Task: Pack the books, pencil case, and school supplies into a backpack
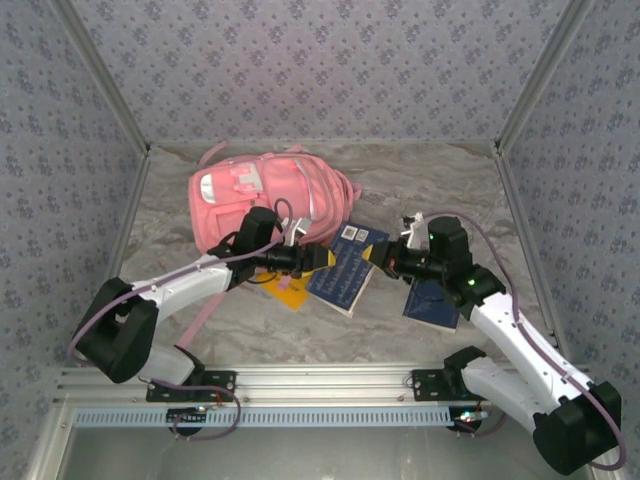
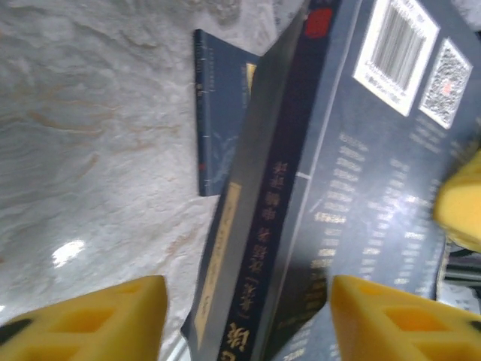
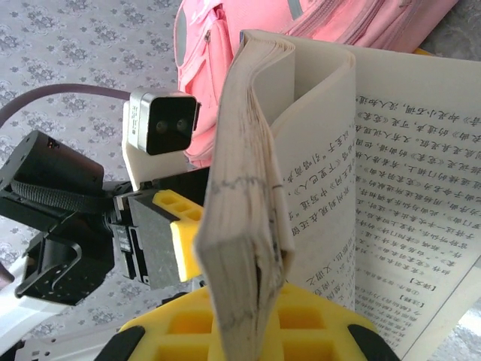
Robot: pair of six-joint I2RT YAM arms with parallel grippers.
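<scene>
**Top external view.** The backpack (image 1: pixel 265 195) lies on the table (image 1: pixel 450 190), toward the rear and left of centre. In front of it, the left gripper (image 1: pixel 308 258) and the right gripper (image 1: pixel 388 258) face each other from opposite ends of the navy book (image 1: pixel 345 272). The yellow-orange book (image 1: pixel 290 293) lies flat under the left gripper, partly covered by the navy book. A second navy book (image 1: pixel 430 305) lies flat beneath the right arm.

**Left wrist view.** The left gripper's fingers (image 2: pixel 98 323) are spread, with the spine end of the navy book (image 2: pixel 278 226) between them. Bare table shows between the left-hand finger and the book. Contact on the other side cannot be determined. A yellow finger (image 2: pixel 462 203) of the right gripper sits on the cover at the frame's right edge. The second navy book (image 2: pixel 222 128) lies flat on the table beyond.

**Right wrist view.** The right gripper's jaws are pressed together on the navy book. The page block (image 3: pixel 240 248) stands on edge above the lower yellow finger (image 3: pixel 225 331). Printed pages curl open to the right. The left gripper's yellow finger (image 3: pixel 184 244) is just beside the page block. The backpack (image 3: pixel 316 22) lies behind the book.
</scene>
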